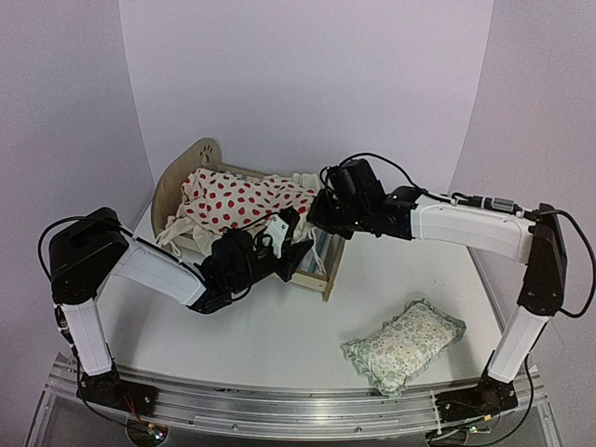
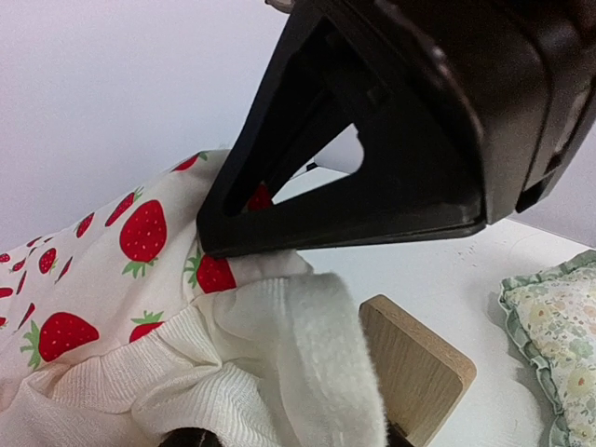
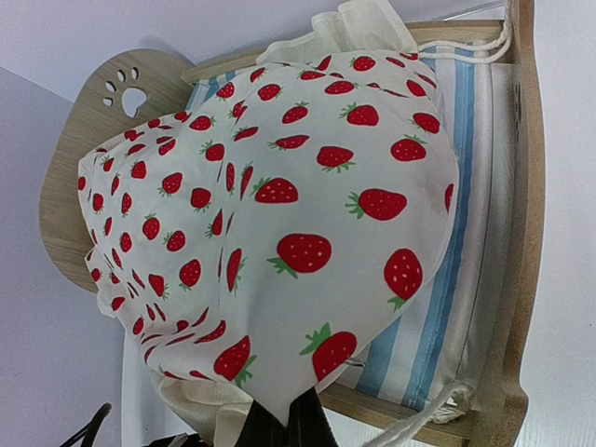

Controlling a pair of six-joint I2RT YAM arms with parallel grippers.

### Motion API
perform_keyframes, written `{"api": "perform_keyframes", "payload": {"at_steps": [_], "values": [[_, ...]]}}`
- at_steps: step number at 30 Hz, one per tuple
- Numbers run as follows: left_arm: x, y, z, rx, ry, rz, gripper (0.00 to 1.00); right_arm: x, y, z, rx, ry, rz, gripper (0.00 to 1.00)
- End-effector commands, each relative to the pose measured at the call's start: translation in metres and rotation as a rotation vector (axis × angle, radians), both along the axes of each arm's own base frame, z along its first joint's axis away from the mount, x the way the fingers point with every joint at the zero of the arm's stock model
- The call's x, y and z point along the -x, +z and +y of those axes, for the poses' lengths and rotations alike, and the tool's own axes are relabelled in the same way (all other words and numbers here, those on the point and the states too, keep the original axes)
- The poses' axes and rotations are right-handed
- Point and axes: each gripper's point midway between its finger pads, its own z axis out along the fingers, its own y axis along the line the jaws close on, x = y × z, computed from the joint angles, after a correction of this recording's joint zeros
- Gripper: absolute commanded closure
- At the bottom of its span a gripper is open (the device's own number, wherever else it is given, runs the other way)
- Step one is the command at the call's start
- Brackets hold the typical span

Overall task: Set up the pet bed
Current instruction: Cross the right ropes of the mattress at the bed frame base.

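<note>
The pet bed (image 1: 198,163) stands on the counter (image 1: 279,335) toward ten o'clock from the counter's middle. Its arched headboard is at its own ten o'clock end and its low footboard at the four o'clock end. A cream cushion (image 1: 237,200) printed with red strawberries lies in the frame, bunched and uneven, covering most of the blue-and-white striped base (image 3: 456,261); a strip of stripes shows along the footboard.

The left claw (image 1: 284,233) sits at the bed's six o'clock side, by the footboard corner. In its wrist view the upper finger (image 2: 372,158) rests on the cushion's strawberry face with the white hem bunched below it. The claw seems to straddle that edge, but I cannot tell whether it grips.

The right claw (image 3: 279,433) reaches in from three o'clock over the footboard, closed tight on the cushion's pointed corner.

A green floral frilled pillow (image 1: 405,345) lies on the counter at five o'clock, well apart from the bed.
</note>
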Motion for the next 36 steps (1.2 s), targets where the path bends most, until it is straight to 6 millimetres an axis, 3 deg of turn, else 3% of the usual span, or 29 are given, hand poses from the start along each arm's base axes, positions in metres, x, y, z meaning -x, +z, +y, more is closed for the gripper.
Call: {"api": "perform_keyframes", "payload": {"at_steps": [1,4,8,10,15,18,27,33,36], "values": [[-0.008,0.023,-0.006,0.053,0.022,-0.054,0.70,0.005,0.034,-0.003,-0.070,-0.003,-0.057,1.00],[-0.008,0.027,-0.008,0.060,0.014,-0.062,0.81,0.006,0.030,-0.005,-0.069,-0.006,-0.051,1.00],[-0.005,0.031,-0.014,0.071,-0.018,-0.068,0.89,0.007,0.025,-0.004,-0.073,-0.008,-0.041,1.00],[-0.005,0.032,-0.016,0.070,-0.031,-0.066,0.84,0.006,0.023,-0.003,-0.073,-0.007,-0.039,1.00],[-0.001,0.031,-0.015,0.080,-0.042,-0.064,0.59,0.005,0.023,-0.003,-0.075,-0.007,-0.042,1.00],[-0.003,0.030,-0.017,0.074,-0.040,-0.070,0.57,0.005,0.022,-0.002,-0.077,-0.005,-0.040,1.00],[-0.002,0.030,-0.019,0.044,-0.050,-0.075,0.99,0.006,0.021,-0.006,-0.065,-0.011,-0.048,1.00],[0.002,0.028,-0.022,-0.022,-0.082,-0.043,1.00,0.006,0.017,-0.005,0.000,0.041,-0.093,0.99],[0.003,0.026,-0.028,-0.075,-0.105,0.013,1.00,0.005,0.019,-0.003,0.121,0.134,-0.180,0.77]]}}
